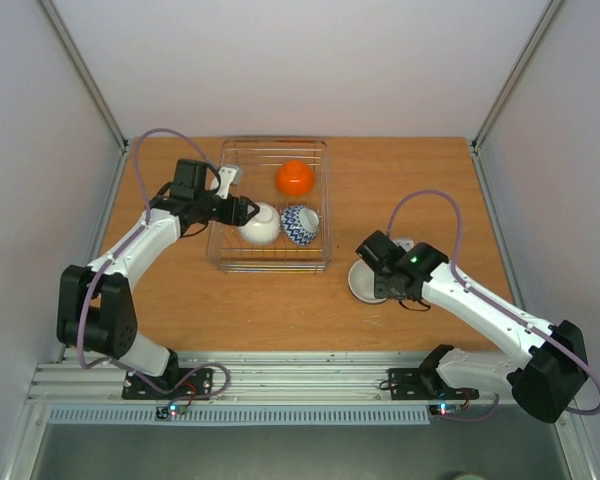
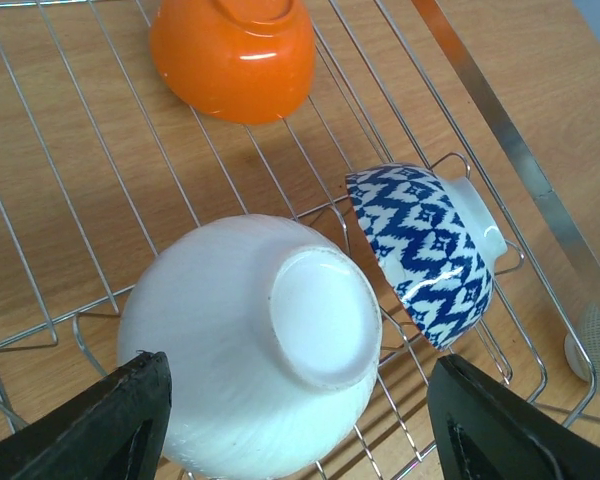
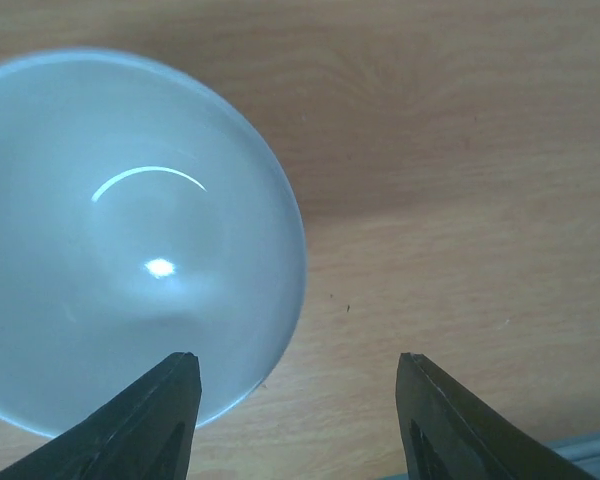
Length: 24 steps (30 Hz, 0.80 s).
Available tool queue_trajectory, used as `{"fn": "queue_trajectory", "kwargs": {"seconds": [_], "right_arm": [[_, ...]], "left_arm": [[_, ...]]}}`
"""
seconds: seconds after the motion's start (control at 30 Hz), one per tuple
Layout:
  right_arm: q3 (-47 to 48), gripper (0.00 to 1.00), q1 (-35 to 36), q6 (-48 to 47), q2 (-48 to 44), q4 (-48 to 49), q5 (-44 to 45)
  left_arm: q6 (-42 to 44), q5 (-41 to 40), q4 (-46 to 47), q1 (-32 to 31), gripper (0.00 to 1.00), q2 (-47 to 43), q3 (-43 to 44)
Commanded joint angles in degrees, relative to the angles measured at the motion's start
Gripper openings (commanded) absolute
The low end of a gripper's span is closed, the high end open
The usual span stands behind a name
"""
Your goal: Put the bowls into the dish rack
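A: Where's the R gripper (image 3: 295, 360) vs the pale bowl (image 3: 120, 250)?

B: The bowl's mouth-up on the table (image 1: 410, 180), lower right of the dish rack (image 1: 270, 267) in the top view. Jaws are spread, nothing pinched. One finger (image 3: 160, 420) is over the bowl's inside and the other over bare wood, w/ the rim btwn them at lower centre of the wrist view.

A: So the step is a rim pinch?

B: I'd say so. Drop until the inner finger is well below the lip, then close slowly. The glaze looks slick, so a shallow bite could slip. Lift straight up before swinging twd the rack.

A: And the L gripper (image 2: 300, 365)?

B: Also spread, holding nothing. It straddles the white bowl (image 2: 220, 340), which lies foot-up on the wires mid-rack. One finger's clear of it. Can't tell if the other touches.

A: What else is in there?

B: Orange bowl (image 1: 295, 177) at the upper part of the rack. Blue-white bowl (image 1: 300, 224) is on its side just beside the white one. The L arm is over the rack's left side, so I'd come in from the right edge and keep off the blue-white one.
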Motion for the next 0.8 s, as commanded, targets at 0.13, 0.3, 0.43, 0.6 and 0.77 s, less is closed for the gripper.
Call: {"fn": "queue_trajectory", "kwargs": {"seconds": [0.13,0.3,0.43,0.6,0.77], "right_arm": [[-5.50,0.54,-0.37,4.35,3.08,5.18,-1.19],[-6.65,0.50,-0.70,4.40,4.72,7.20,-1.02],[-6.27,0.46,-0.78,4.09,5.18,7.28,-0.20],[-5.86,0.35,-0.88,4.17,4.80,6.80,0.49],[-5.69,0.20,-0.86,4.41,3.96,5.94,1.73]], "left_arm": [[0.69,0.18,-0.02,-1.02,0.70,0.32,1.82],[0.70,-0.14,-0.12,-1.07,0.70,0.03,1.84],[0.75,-0.24,-0.16,-1.14,0.71,0.23,1.84],[0.69,-0.50,-0.20,-1.20,0.70,0.20,1.82],[2.43,-0.42,-0.18,-1.28,0.71,0.23,1.84]]}}
